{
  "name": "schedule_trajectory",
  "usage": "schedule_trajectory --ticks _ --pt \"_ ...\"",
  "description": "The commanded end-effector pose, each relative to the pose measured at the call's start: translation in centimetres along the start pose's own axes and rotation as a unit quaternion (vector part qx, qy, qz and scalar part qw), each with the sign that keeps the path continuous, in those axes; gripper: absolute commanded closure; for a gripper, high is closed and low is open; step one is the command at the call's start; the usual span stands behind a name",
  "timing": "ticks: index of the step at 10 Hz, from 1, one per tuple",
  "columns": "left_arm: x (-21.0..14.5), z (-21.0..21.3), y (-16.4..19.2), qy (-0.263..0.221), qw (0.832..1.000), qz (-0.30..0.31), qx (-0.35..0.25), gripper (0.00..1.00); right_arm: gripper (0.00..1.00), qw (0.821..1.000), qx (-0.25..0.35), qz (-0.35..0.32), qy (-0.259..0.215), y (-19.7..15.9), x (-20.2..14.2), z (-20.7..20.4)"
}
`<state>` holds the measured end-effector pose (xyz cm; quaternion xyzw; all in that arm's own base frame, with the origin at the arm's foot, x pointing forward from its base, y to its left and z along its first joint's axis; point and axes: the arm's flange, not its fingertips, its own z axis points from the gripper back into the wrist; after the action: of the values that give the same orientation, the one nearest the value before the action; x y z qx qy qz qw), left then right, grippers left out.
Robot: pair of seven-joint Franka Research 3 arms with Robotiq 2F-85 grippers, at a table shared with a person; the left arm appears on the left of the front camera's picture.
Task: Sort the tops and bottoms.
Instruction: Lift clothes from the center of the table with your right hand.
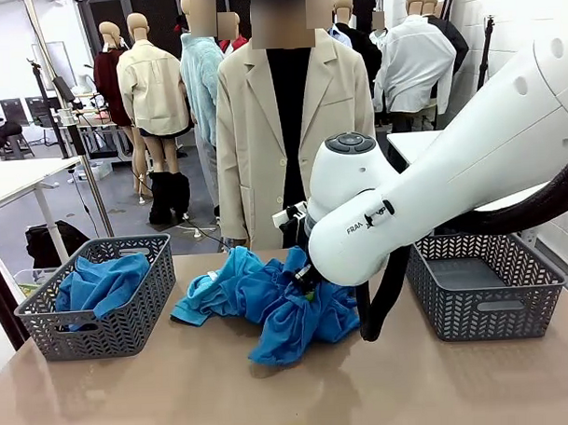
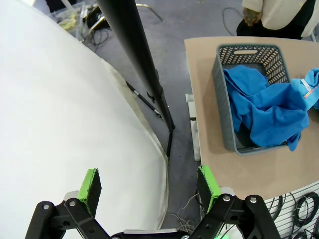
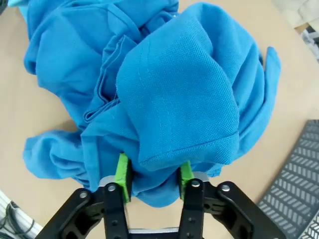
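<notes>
Tan table (image 1: 132, 395) in a workroom; a person (image 1: 289, 91) in a beige coat (image 1: 249, 139) stands at 12 o'clock on the far side.

Front view: grey basket (image 1: 106, 335) at 8 o'clock w/ a blue top (image 1: 100, 279) bunched inside; second grey basket (image 1: 483, 294) at 4 o'clock; heap of blue tops (image 1: 259, 302) on the table just below centre, between the two baskets. The right arm (image 1: 450, 160) comes in from 3 o'clock and bends down onto the heap at its 1 o'clock side; the arm's bulk hides the fingers here.

Right wrist view gives what the front can't: right gripper (image 3: 152, 174) at 6 o'clock, green pads (image 3: 123, 172) drawn close together w/ a thick fold of the heap of blue tops (image 3: 179, 99) pinched between them; cloth spills over the table toward 12; a corner of the second grey basket (image 3: 294, 184) at 4 o'clock.

Left wrist view: left gripper (image 2: 149, 186) at 6 o'clock, fingers spread wide, nothing between them, off the table's edge beside a black pole (image 2: 139, 55); the basket w/ the blue top (image 2: 269, 112) sits at 2 o'clock.
</notes>
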<state>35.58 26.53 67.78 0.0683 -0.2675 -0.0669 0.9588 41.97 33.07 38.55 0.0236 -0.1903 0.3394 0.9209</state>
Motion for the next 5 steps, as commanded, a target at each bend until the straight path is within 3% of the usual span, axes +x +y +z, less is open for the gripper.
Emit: schedule_trajectory --ticks 1,5 --pt "0.0 0.0 -0.1 -0.001 1.000 0.005 0.000 0.00 1.00 1.000 0.004 -0.005 -0.003 0.1 0.2 0.7" --pt "0.0 0.0 -0.1 -0.001 1.000 0.005 0.000 0.00 1.00 1.000 -0.007 -0.008 -0.027 -0.6 0.8 4.1"
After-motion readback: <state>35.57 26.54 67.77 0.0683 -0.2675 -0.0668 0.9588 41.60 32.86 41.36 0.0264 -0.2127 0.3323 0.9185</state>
